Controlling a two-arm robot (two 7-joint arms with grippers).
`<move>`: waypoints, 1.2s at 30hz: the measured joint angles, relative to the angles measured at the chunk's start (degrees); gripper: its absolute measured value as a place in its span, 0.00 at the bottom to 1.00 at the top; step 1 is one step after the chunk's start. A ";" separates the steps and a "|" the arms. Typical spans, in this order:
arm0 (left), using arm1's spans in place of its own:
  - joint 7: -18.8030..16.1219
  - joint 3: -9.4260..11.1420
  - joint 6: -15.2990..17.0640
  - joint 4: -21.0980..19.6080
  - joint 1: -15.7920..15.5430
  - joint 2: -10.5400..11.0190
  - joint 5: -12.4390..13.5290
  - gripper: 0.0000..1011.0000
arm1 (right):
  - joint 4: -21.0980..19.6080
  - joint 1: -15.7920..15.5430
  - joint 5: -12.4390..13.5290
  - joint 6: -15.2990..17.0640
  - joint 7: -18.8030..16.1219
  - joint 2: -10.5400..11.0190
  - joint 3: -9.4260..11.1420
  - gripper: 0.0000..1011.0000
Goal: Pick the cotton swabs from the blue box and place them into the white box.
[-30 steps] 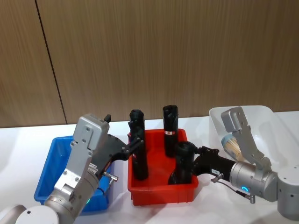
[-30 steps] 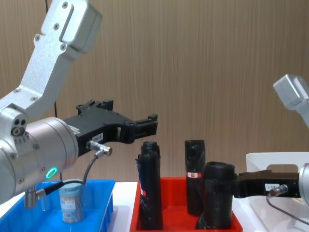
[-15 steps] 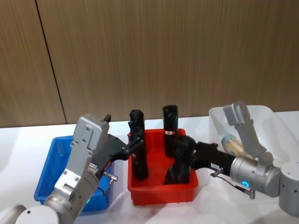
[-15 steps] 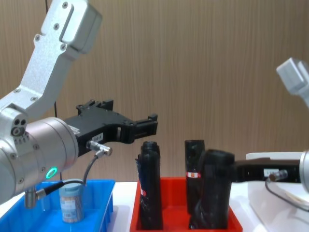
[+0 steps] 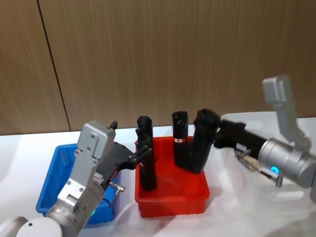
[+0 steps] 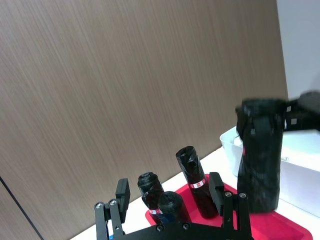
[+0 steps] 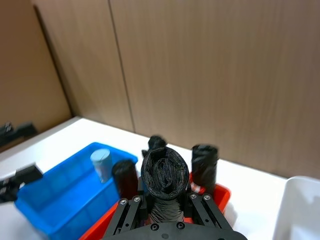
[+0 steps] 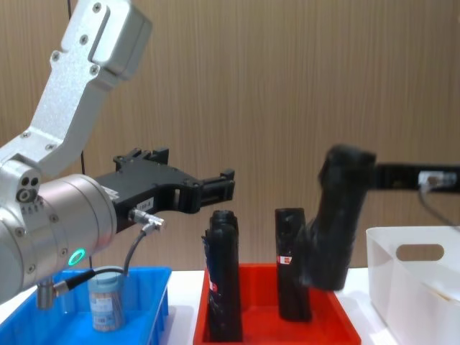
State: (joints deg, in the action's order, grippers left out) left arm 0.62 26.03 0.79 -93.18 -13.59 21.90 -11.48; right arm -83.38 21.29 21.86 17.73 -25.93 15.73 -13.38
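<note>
One cotton swabs tub, clear with a pale blue lid, stands upright in the blue box; the right wrist view shows the tub in that blue box too. My left gripper hangs open above the gap between the blue box and the red bin, holding nothing. My right gripper is shut on a tall black roll, lifted above the red bin beside the white box. That roll sits between the right gripper's fingers.
The red bin stands between the blue and white boxes and holds upright black rolls. A wooden wall runs close behind the white table. My left forearm lies over the blue box's near corner.
My right gripper has lifted the black roll up and still holds it over the red bin. The left arm has not moved.
</note>
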 joint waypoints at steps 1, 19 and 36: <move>0.00 0.00 0.00 0.00 0.00 0.00 0.00 0.99 | -0.65 0.09 0.36 0.00 0.59 0.29 0.41 0.35; 0.00 0.00 0.00 0.00 0.00 0.00 0.00 0.99 | -3.62 1.27 -2.46 -1.01 6.64 4.63 4.69 0.35; 0.00 0.00 0.00 0.00 0.00 0.00 0.00 0.99 | 0.68 0.45 -6.97 -1.62 7.85 7.20 6.15 0.35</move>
State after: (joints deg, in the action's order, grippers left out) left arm 0.62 26.02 0.79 -93.17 -13.59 21.90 -11.48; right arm -82.71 21.74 14.89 16.11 -18.08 22.93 -7.23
